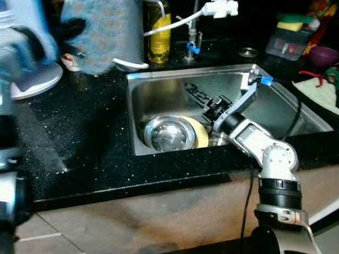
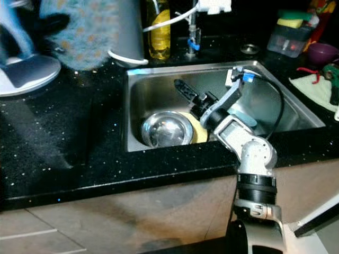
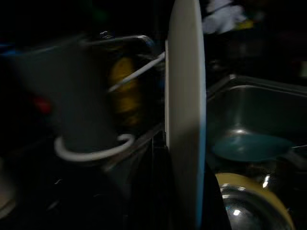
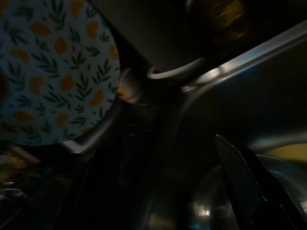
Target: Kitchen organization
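While my right arm reaches down into the sink [image 1: 159,79], my right gripper [image 1: 197,95] hangs over the steel bowl [image 1: 169,133], fingers pointing toward the back-left corner of the basin. Can't tell if those fingers are apart or together (they overlap in the head views, and the wrist cam is too dark to settle it). They don't seem to touch the bowl.

The bowl sits right side up at the front-left of the basin, on top of a yellow plate [image 1: 202,132] that peeks out on its right. Beside that, further right in the basin, lies a teal dish [image 3: 249,146].

My left gripper [image 1: 69,29] is up at the far left over the black counter [image 1: 85,143], blurred; fingers clamped on the edge of a patterned plate [image 1: 103,32], white w/ orange flowers, held upright. In the left wrist cam I see it edge-on as a white strip.

Behind the sink: a tap [image 1: 192,42], a yellow bottle [image 1: 159,37], a grey jug [image 3: 72,110] w/ a white cable at its base. A clear box [image 1: 288,42] w/ sponges sits at the back right, a purple cup [image 1: 323,54] near it.
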You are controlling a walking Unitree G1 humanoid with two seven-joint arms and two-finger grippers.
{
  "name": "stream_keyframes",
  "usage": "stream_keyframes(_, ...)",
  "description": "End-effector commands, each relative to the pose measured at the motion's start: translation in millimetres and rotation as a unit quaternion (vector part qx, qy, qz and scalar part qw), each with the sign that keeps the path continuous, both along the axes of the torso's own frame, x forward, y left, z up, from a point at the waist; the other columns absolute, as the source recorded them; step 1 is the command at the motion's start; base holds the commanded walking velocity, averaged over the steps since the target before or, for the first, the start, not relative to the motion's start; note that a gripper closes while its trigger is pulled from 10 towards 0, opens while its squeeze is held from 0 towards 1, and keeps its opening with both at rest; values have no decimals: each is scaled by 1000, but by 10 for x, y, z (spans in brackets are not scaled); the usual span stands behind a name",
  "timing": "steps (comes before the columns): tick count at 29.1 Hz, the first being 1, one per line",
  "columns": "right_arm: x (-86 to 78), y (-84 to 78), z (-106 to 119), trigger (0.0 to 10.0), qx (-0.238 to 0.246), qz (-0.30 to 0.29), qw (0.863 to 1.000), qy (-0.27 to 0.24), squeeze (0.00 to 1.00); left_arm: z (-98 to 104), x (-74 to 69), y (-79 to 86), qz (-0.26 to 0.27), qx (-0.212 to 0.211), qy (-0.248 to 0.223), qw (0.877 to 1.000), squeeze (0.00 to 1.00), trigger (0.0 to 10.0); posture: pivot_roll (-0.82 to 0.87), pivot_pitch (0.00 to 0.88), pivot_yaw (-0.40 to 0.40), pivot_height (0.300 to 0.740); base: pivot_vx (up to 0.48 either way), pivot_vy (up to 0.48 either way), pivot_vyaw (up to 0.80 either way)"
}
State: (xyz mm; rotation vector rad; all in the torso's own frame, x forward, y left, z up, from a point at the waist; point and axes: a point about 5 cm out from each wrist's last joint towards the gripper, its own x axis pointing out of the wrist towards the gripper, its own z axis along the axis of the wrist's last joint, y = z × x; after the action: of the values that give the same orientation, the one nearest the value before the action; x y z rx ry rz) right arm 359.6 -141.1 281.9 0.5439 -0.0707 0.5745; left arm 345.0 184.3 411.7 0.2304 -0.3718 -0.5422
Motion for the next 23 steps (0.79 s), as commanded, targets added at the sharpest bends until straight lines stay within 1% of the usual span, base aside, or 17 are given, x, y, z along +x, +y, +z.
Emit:
stream_keyframes(1, 16, -68, -58, 10000, -114, -59, 991, -25, 0, -197, 138, -194, -29, 24, 4, 999, 0, 0, -22, 169, 24, 740, 0, 0, 0)
stream_keyframes(2, 16, -68, -58, 10000, -114, -59, 991, -25, 0, -197, 138, -194, -29, 24, 4, 999, 0, 0, -22, 169, 24, 740, 0, 0, 0)
stream_keyframes(3, 21, -116, -83, 10000, -173, -86, 980, -39, 0, -313, 236, -300, -36, 32, 9, 999, 0, 0, -25, 170, 28, 740, 0, 0, 0)
stream_keyframes(4, 21, -116, -83, 10000, -173, -86, 980, -39, 0, -313, 236, -300, -36, 32, 9, 999, 0, 0, -25, 170, 28, 740, 0, 0, 0)
stream_keyframes(5, 18, -175, -106, 10000, -226, -109, 967, -51, 0, -421, 328, -390, -34, 50, 9, 998, 0, 0, -25, 173, 34, 740, 0, 0, 0)
stream_keyframes(6, 18, -175, -106, 10000, -226, -109, 967, -51, 0, -421, 328, -390, -34, 50, 9, 998, 0, 0, -25, 173, 34, 740, 0, 0, 0)
stream_keyframes(7, 12, -225, -117, 10000, -257, -126, 956, -59, 0, -498, 388, -453, -40, 55, 14, 998, 0, 0, -28, 176, 38, 740, 0, 0, 0)
stream_keyframes(8, 5, -266, -125, 10000, -274, -138, 950, -63, 0, -549, 424, -499, -45, 57, 17, 997, 0, 0, -29, 177, 40, 740, 0, 0, 0)
stream_keyframes(9, -3, -306, -131, 10000, -285, -147, 945, -65, 0, -599, 443, -552, -53, 71, 18, 996, 0, 0, -32, 181, 47, 740, 0, 0, 0)
stream_keyframes(10, -15, -338, -133, 10000, -288, -153, 943, -66, 0, -634, 452, -604, -63, 72, 23, 995, 0, 0, -34, 184, 53, 740, 0, 0, 0)
stream_keyframes(11, -15, -338, -133, 10000, -288, -153, 943, -66, 0, -634, 452, -604, -63, 72, 23, 995, 0, 0, -34, 184, 53, 740, 0, 0, 0)
stream_keyframes(14, -40, -404, -122, 10000, -303, -168, 935, -80, 0, -771, 493, -757, -85, 93, 39, 991, 0, 0, -36, 187, 60, 740, 0, 0, 0)
stream_keyframes(18, -49, -424, -107, 10000, -307, -173, 932, -86, 0, -853, 525, -824, -90, 111, 46, 989, 0, 0, -37, 189, 63, 740, 0, 0, 0)
stream_keyframes(19, -54, -434, -94, 10000, -308, -176, 930, -90, 0, -901, 540, -884, -97, 121, 50, 987, 0, 0, -37, 191, 66, 740, 0, 0, 0)
stream_keyframes(20, -54, -434, -94, 10000, -308, -176, 930, -90, 0, -901, 540, -884, -97, 121, 50, 987, 0, 0, -37, 191, 66, 740, 0, 0, 0)
stream_keyframes(22, -59, -442, -75, 10000, -311, -179, 929, -96, 0, -968, 568, -998, -106, 140, 52, 983, 0, 0, -39, 194, 67, 740, 0, 0, 0)
stream_keyframes(23, -59, -442, -75, 10000, -311, -179, 929, -96, 0, -968, 568, -998, -106, 140, 52, 983, 0, 0, -39, 194, 67, 740, 0, 0, 0)
